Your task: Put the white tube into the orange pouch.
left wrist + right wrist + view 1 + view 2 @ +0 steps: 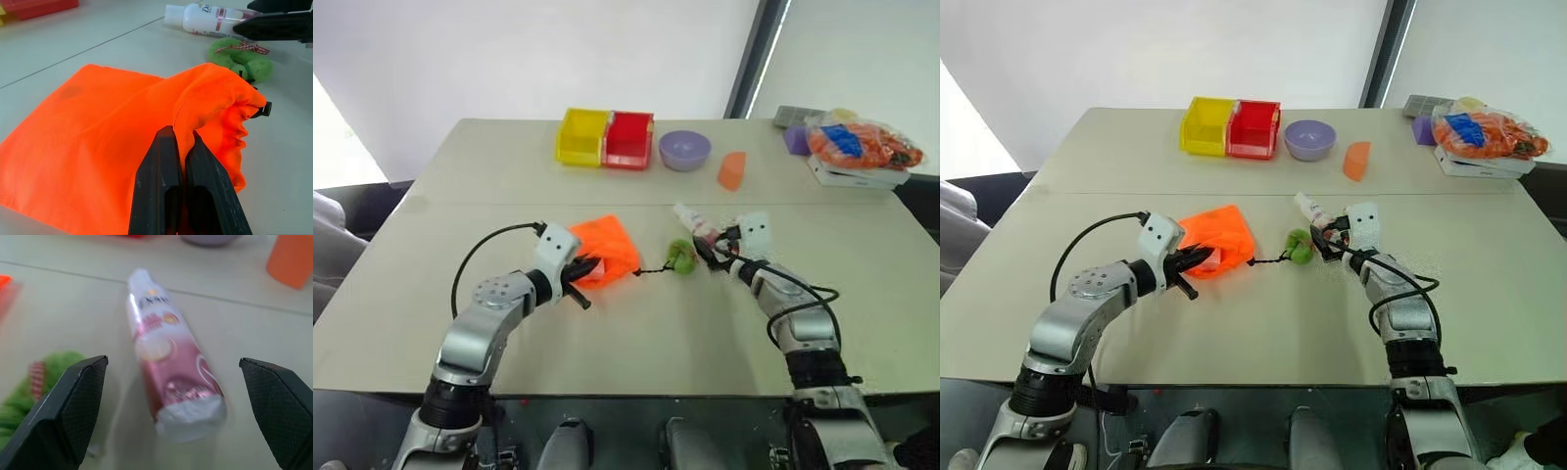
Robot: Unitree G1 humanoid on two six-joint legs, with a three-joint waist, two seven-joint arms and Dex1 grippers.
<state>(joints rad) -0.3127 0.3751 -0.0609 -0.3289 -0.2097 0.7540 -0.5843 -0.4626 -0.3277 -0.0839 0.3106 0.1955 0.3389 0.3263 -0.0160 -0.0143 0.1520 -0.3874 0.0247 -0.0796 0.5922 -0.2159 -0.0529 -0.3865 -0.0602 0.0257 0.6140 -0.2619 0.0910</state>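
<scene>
While pouch pinched, tube between fingers.

**Pale room, beige table**

I see a beige table with a seam across its middle. Behind the table stands a plain white wall. A dark post rises beyond the table's far right corner, with bright light beside it.
</scene>
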